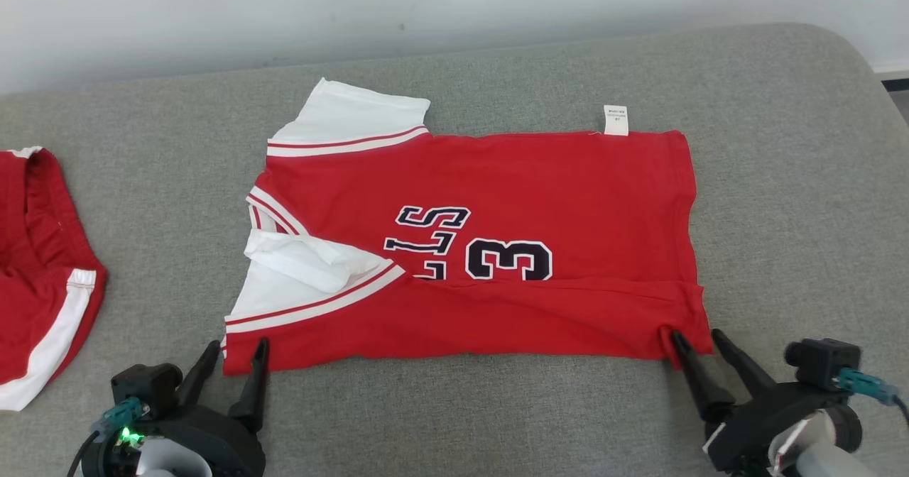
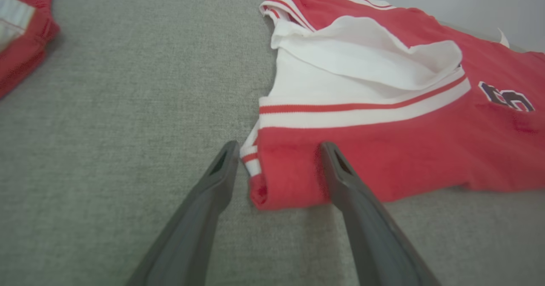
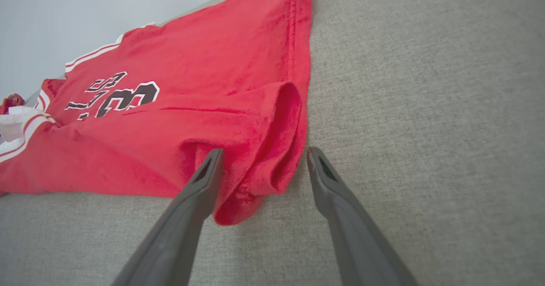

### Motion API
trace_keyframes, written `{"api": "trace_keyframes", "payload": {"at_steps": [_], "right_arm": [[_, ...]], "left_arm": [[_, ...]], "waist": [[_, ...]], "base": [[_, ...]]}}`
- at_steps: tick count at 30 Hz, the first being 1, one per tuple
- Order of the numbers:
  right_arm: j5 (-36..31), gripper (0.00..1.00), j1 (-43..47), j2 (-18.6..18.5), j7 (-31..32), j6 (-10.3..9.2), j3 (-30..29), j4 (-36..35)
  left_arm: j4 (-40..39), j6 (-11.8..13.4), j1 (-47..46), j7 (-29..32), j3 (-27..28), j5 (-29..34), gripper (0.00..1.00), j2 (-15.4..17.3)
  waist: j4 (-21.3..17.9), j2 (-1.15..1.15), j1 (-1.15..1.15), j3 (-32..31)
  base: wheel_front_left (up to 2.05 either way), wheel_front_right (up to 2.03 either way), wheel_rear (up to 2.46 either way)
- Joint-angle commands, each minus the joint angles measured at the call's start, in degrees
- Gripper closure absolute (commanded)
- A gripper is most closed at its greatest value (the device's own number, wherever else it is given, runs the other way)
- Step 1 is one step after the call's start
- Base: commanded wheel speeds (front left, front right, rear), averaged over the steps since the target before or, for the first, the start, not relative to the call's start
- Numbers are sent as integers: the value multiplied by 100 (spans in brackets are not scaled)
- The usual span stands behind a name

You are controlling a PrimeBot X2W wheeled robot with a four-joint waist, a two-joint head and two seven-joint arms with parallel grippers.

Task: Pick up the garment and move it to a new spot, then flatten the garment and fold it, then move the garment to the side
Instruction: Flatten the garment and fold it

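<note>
The jersey (image 1: 483,250) lies folded lengthwise mid-cushion (image 1: 781,214), with bare grey fabric wide to its right and in front, and red shorts (image 1: 42,264) well apart at the left edge. The left gripper (image 1: 238,344) stands open astride the jersey's near left corner, one finger over cloth, one over bare cushion. The right gripper (image 1: 694,333), also open, straddles the near right corner likewise.

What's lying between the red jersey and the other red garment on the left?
Nothing; the head view shows bare grey cushion between the jersey and the other red garment.
</note>
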Motion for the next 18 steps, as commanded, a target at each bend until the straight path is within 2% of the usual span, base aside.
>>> {"api": "trace_keyframes", "payload": {"at_steps": [1,5,6,7,8,9,10,18], "right_arm": [[-108,0,-70,51,-35,-14,63,39],[-306,0,-187,195,-85,-14,191,211],[-317,26,-210,234,-97,-14,212,264],[-340,71,-223,259,-105,-14,231,330],[-356,94,-220,275,-130,-14,244,379],[-366,100,-208,291,-152,-14,252,430],[-366,100,-189,301,-153,-14,265,471],[-245,100,14,217,-299,-14,248,518]], "left_arm": [[111,34,-75,39,-8,22,0,-5],[410,97,-117,119,-11,-33,0,-50],[483,92,-119,134,-23,-37,0,-49],[548,113,-103,160,-37,-47,7,-74],[612,124,-84,213,-59,-55,60,-96],[662,104,-72,219,-75,-69,93,-120],[700,98,-61,213,-67,-98,100,-143],[809,55,161,50,33,-248,100,-156]], "waist": [[-9,-1,0,24],[-45,-1,0,49],[-47,-1,0,46],[-42,-1,0,31],[-28,-1,0,5],[-15,-1,0,-20],[-2,-1,0,-47],[58,-1,0,-458]], "base": [[0,0,0],[0,0,0],[0,0,0],[0,0,0],[0,0,0],[0,0,0],[0,0,0],[0,0,0]]}}
